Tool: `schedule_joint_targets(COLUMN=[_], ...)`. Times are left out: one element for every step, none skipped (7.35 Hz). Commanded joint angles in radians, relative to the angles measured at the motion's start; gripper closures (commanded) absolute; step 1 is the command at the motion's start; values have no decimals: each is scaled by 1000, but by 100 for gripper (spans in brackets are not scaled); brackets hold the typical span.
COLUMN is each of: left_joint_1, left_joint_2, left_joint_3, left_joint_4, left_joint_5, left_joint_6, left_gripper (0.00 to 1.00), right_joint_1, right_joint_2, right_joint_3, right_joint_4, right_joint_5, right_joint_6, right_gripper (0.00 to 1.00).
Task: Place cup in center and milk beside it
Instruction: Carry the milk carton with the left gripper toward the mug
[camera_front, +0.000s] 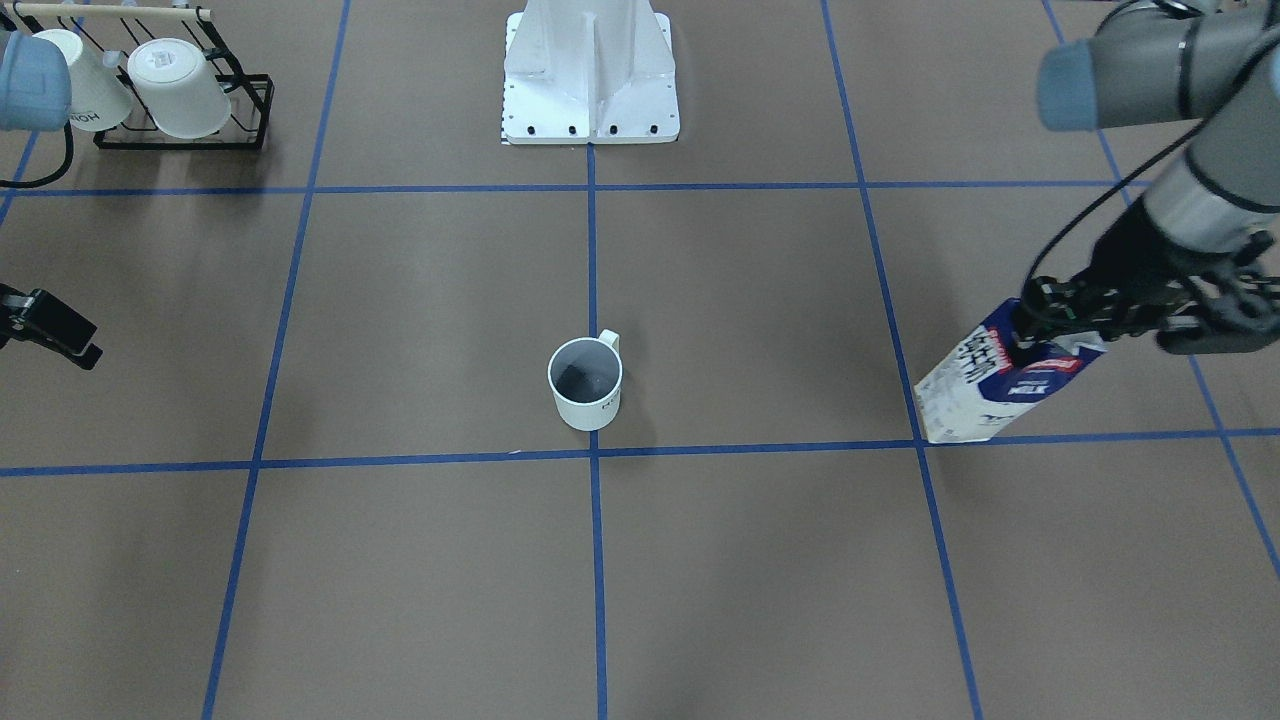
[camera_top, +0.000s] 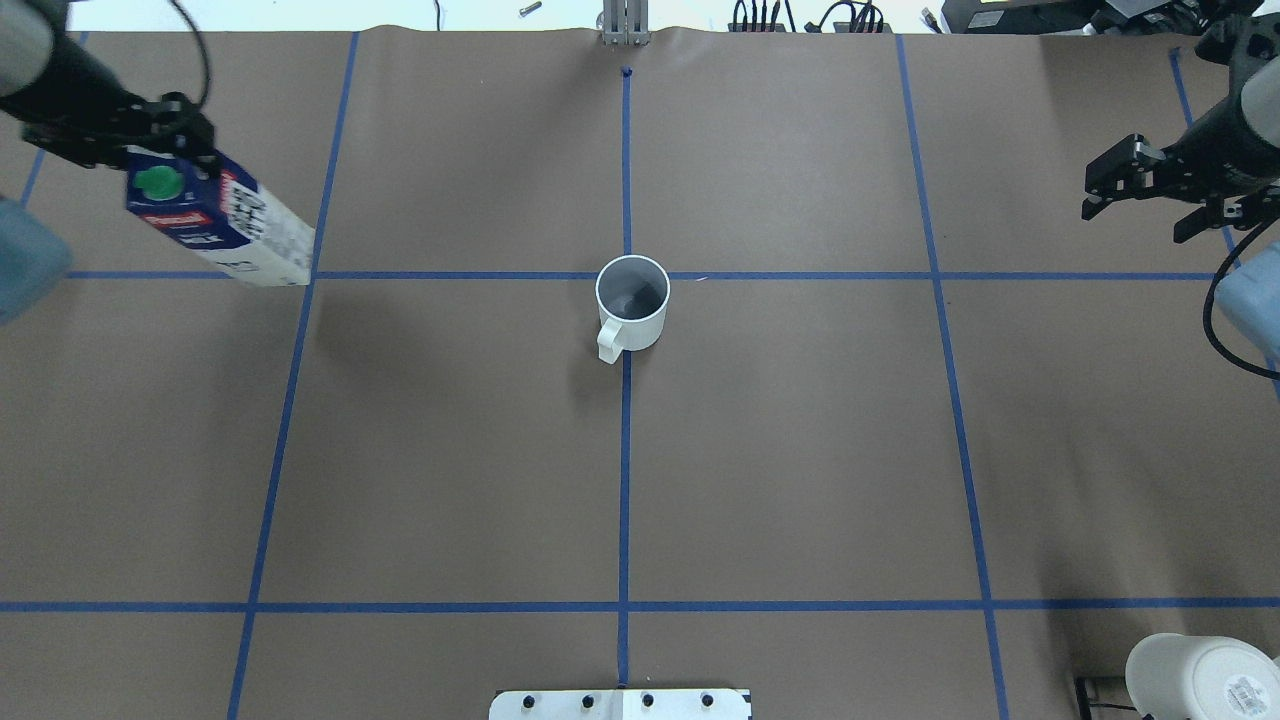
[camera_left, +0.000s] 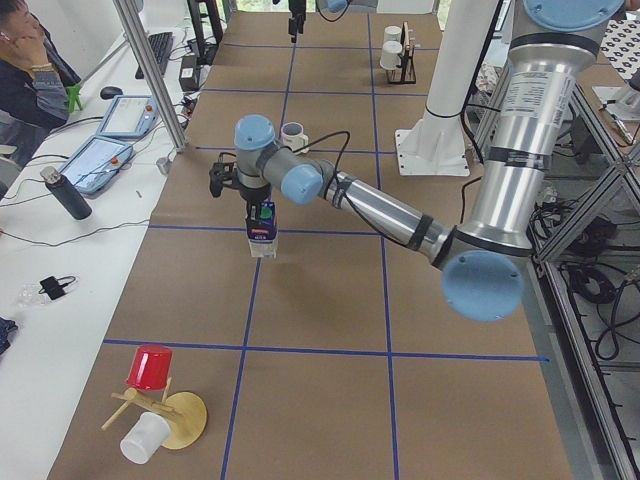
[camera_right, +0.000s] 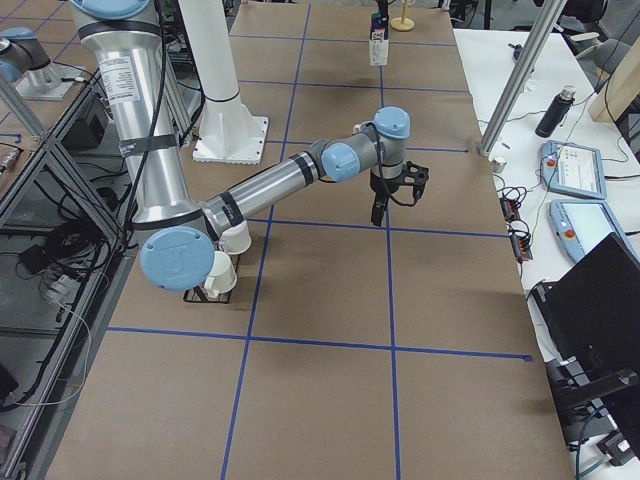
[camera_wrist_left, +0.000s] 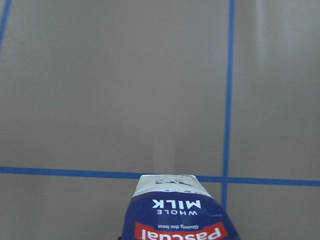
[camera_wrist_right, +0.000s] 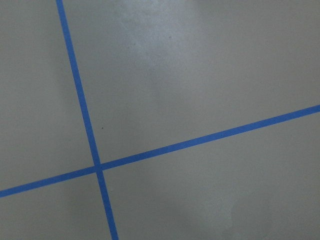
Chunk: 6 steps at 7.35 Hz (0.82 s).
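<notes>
The white cup (camera_front: 585, 385) stands upright on the centre line, just on the robot's side of the middle tape crossing (camera_front: 595, 452); it also shows in the overhead view (camera_top: 632, 300), handle towards the robot. The blue and white milk carton (camera_front: 985, 385) is held tilted above a tape crossing far out on the robot's left, well apart from the cup; its green cap shows from overhead (camera_top: 158, 182). My left gripper (camera_front: 1060, 320) is shut on the carton's top. The left wrist view shows the carton (camera_wrist_left: 177, 212) below it. My right gripper (camera_top: 1135, 195) is open and empty at the far right.
A black rack with white cups (camera_front: 180, 90) stands at the robot's right rear; one of the cups also shows from overhead (camera_top: 1200, 675). The white robot base (camera_front: 590, 80) is at the table's back middle. A wooden stand with a red cup (camera_left: 150, 370) is at the left end.
</notes>
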Motion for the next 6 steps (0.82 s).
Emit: schedule_joint_targets(left_joint_1=[165, 190, 231, 255, 256, 263], left_joint_2=[-270, -334, -412, -469, -496, -495], left_joint_3=[96, 154, 226, 303, 372, 383], left_joint_4=[194, 191, 188, 147, 86, 78], left_joint_5=[165, 173, 173, 173, 169, 169], left_joint_6=[-37, -38, -43, -93, -109, -110], left_gripper=[86, 86, 86, 86, 86, 86], right_joint_1=[32, 51, 58, 59, 59, 58], right_joint_2=[-15, -32, -37, -40, -41, -41], right_joint_3=[0, 2, 8, 8, 8, 8], right_joint_4=[-27, -28, -29, -28, -28, -28], right_joint_5=[-2, -1, -2, -2, -2, -2], right_joint_6=[-58, -101, -108, -108, -108, -108], right_gripper=[0, 0, 0, 0, 0, 0])
